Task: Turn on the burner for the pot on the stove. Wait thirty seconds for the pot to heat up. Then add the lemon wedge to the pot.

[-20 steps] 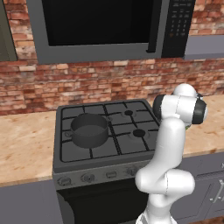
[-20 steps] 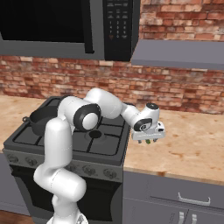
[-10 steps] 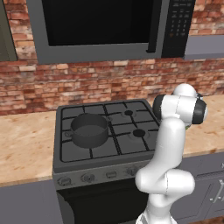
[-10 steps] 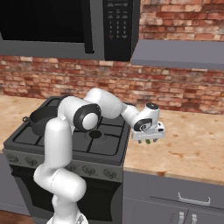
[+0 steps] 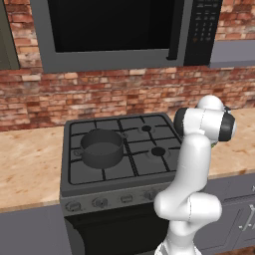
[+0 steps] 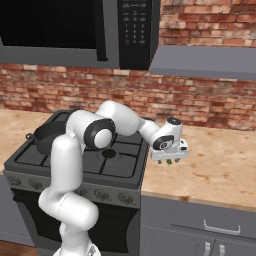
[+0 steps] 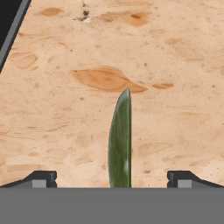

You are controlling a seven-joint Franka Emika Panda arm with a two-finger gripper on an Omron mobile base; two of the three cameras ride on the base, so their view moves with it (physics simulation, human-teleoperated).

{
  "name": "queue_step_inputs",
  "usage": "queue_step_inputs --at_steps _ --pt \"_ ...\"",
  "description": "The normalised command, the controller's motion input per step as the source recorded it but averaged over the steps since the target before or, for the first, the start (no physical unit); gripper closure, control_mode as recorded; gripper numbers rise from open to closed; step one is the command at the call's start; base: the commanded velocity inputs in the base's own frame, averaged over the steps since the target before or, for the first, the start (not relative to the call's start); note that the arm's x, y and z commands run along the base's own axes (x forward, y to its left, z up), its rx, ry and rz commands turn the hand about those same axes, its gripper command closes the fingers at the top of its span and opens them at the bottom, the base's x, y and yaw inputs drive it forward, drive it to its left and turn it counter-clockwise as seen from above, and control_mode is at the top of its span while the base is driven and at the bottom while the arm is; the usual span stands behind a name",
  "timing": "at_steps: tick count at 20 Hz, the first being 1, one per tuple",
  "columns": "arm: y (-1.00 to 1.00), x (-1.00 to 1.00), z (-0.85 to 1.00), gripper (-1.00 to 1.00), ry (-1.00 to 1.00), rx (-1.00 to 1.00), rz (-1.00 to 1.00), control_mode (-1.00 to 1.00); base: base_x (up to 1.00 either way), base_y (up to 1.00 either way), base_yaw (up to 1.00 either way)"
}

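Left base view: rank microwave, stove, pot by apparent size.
1. Microwave, cropped at the top, looks widest.
2. Stove, partly behind the arm; close to the microwave, so their order is unsure.
3. Pot, clearly smallest, sitting on the stove's front left burner.

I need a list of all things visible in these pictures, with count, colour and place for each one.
stove: one, dark grey with black grates, between two counter stretches under the microwave.
pot: one, dark grey, on the stove's front left burner.
knobs: a row, dark grey, along the stove's front panel.
lemon wedge: one, green with a pale edge, on the counter right of the stove, between the finger tips.
counter: tan stone, on both sides of the stove.
microwave: one, dark with a keypad, on the wall above the stove.
brick wall: red-brown, behind the counter.
cabinets: grey, under the counter.
gripper: one, open, over the lemon wedge.
arm: one, white with dark joints.
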Motion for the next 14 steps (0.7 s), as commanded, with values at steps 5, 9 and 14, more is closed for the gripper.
queue_step_inputs --at_steps 5,9,14 --pt "0.00 0.00 0.00 -1.00 0.00 0.00 0.00 -1.00 0.00 0.00 0.00" --pt "0.00 0.00 0.00 -1.00 0.00 0.00 0.00 -1.00 0.00 0.00 0.00" --pt "0.00 0.00 0.00 -1.00 0.00 0.00 0.00 -1.00 0.00 0.00 0.00"
